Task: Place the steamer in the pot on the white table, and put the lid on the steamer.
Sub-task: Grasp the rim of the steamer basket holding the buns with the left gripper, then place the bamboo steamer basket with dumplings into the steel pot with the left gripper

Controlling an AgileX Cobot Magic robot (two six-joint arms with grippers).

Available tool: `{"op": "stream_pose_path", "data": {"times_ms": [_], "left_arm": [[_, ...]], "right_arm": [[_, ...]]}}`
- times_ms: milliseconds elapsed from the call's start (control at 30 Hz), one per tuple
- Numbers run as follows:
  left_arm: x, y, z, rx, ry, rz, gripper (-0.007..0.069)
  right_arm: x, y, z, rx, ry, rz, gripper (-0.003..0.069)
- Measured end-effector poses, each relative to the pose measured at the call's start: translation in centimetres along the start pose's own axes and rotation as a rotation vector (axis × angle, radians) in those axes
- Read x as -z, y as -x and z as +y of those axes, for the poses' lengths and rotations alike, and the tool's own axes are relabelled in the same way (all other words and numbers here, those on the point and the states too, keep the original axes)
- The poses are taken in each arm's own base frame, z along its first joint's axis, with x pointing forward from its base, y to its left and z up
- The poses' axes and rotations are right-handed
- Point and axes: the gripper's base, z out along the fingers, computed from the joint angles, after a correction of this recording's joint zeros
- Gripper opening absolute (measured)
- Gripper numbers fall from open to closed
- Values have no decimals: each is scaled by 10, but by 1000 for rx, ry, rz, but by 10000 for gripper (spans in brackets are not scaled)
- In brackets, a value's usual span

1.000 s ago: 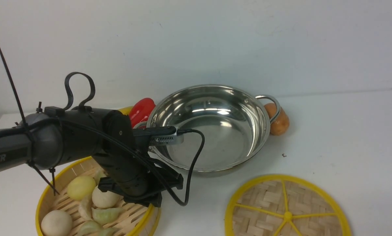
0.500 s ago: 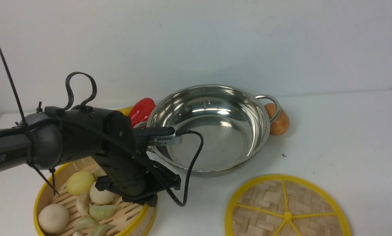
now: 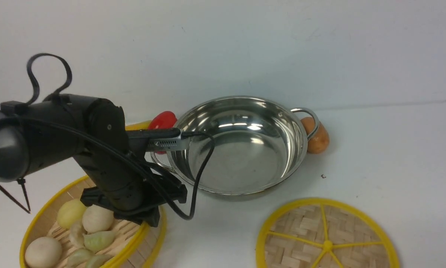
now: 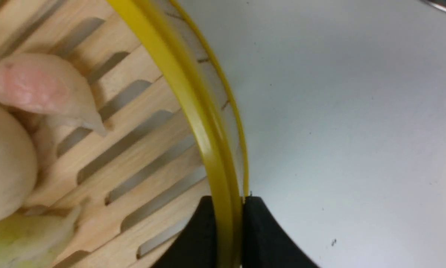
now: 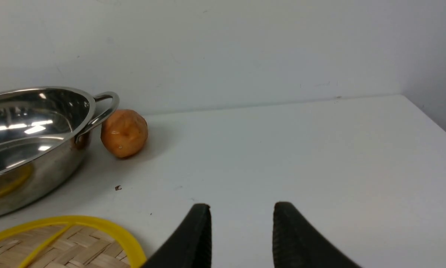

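My left gripper (image 3: 152, 219) is shut on the near-right yellow rim of the steamer (image 3: 127, 232), low at the front left. In the left wrist view the gripper (image 4: 228, 208) has one finger inside and one outside the rim. The steamer (image 4: 141, 123) shows its slatted floor with pale buns and dumplings. It looks tilted. The empty shiny pot (image 3: 241, 145) stands on the white table (image 3: 386, 156) just behind and to the right. The woven lid (image 3: 327, 238) lies flat at the front right. My right gripper (image 5: 241, 212) hovers open beside the lid (image 5: 59, 242), nothing between its fingers.
An orange-brown toy food (image 3: 318, 137) lies against the pot's right handle. A red pepper (image 3: 162, 120) and something yellow (image 3: 141, 125) sit behind the pot's left side. The left arm's cable (image 3: 198, 175) hangs over the pot's left rim. A white wall stands close behind.
My left arm has swung to the left and risen a little, dragging the gripped steamer leftward; the steamer now sits further left. The pot, lid and right gripper have not moved.
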Motion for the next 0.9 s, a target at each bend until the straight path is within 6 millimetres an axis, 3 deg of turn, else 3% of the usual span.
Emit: {"op": "stream_pose_path", "data": {"times_ms": [300, 567, 733, 900], "left_arm": [[73, 21, -5, -50, 59, -51, 73], [127, 45, -11, -117, 61, -234, 73], [137, 51, -22, -139, -14, -247, 73], [127, 57, -42, -205, -46, -223, 73]], "right_arm": [[0, 0, 0, 0, 0, 0, 248], [0, 0, 0, 0, 0, 0, 248], [0, 0, 0, 0, 0, 0, 248], [0, 0, 0, 0, 0, 0, 248]]}}
